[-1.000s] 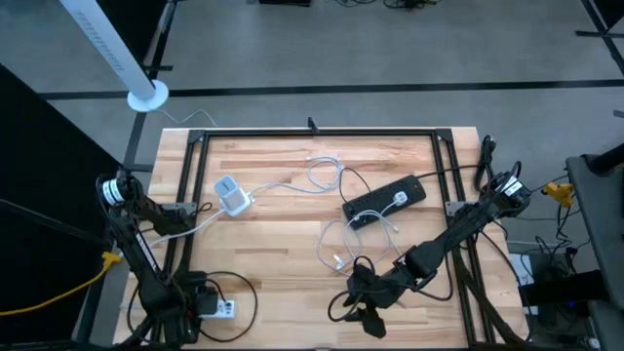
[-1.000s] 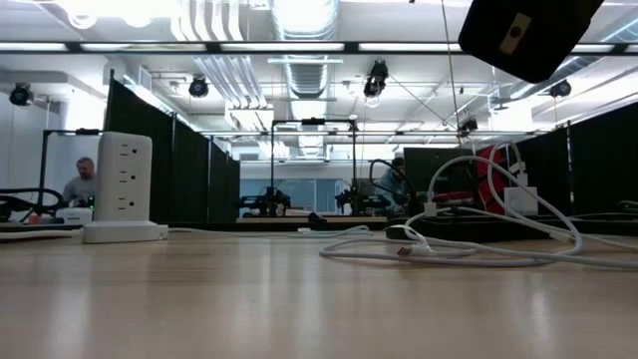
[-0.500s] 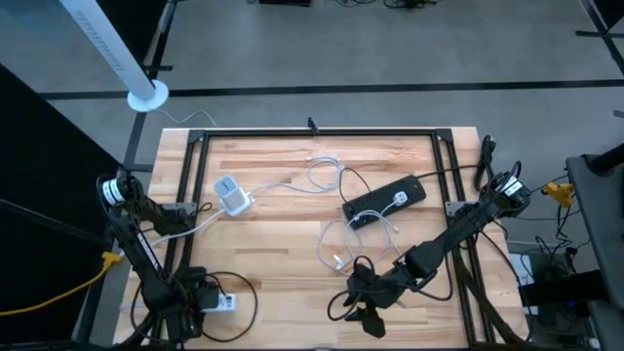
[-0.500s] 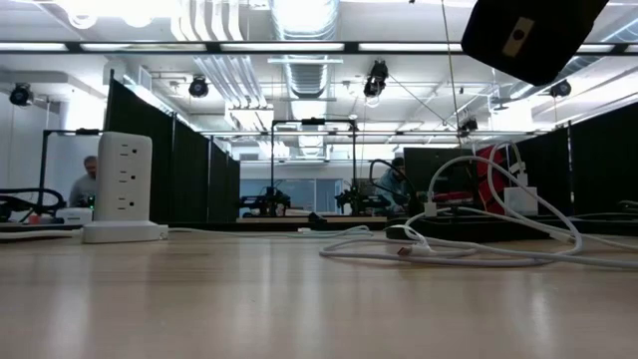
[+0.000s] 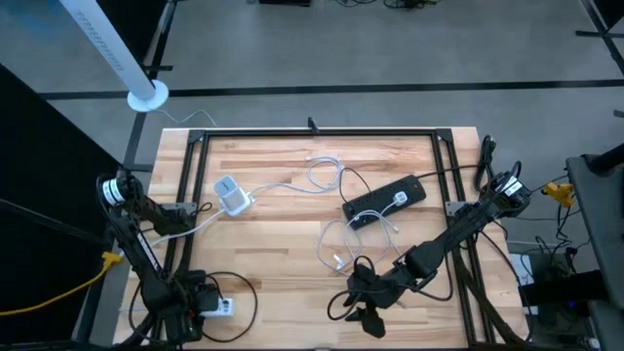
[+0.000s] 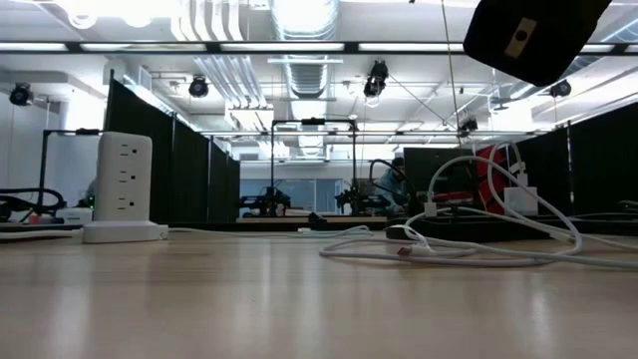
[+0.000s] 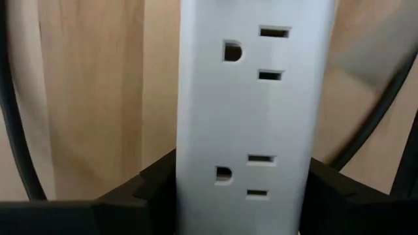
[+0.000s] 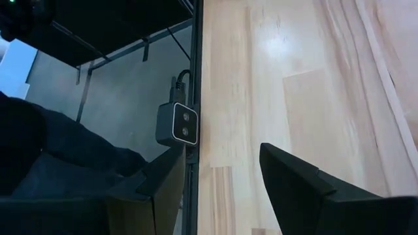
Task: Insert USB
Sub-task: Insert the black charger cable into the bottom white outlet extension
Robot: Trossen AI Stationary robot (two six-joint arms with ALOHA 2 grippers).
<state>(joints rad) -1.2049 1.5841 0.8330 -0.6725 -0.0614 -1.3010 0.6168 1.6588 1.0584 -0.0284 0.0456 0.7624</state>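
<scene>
The left claw (image 5: 209, 304) sits at the table's (image 5: 283, 234) front-left corner. It is closed on a white strip (image 7: 245, 98), with 1 dark finger (image 7: 147, 186) pressed to each long side. The strip shows 2 outlets in the left wrist view, and both its ends run out of that picture. A black cord (image 5: 244, 292) curls on the wood just beside this claw.

The right claw (image 8: 222, 163) hangs over the front edge near its middle, fingers spread and holding nothing. Bare wood shows between them. A small camera (image 8: 181, 124) is fixed to the table's rim just past them.

The USB cable (image 6: 454, 261) is thin and white. It lies loose in several loops on the middle of the table, between the right claw and the back edge and touching neither claw. 1 free end (image 5: 337, 260) lies nearest the right claw, but its plug is too small to make out.

A black strip (image 5: 385, 200) lies right of centre with a white plug (image 5: 400, 198) on top of it. I cannot tell whether the plug is seated. A white tower (image 6: 122, 189) stands upright towards the left edge.

In the low view only a dark block (image 6: 528, 35) of an arm shows, cut off at the top corner.
</scene>
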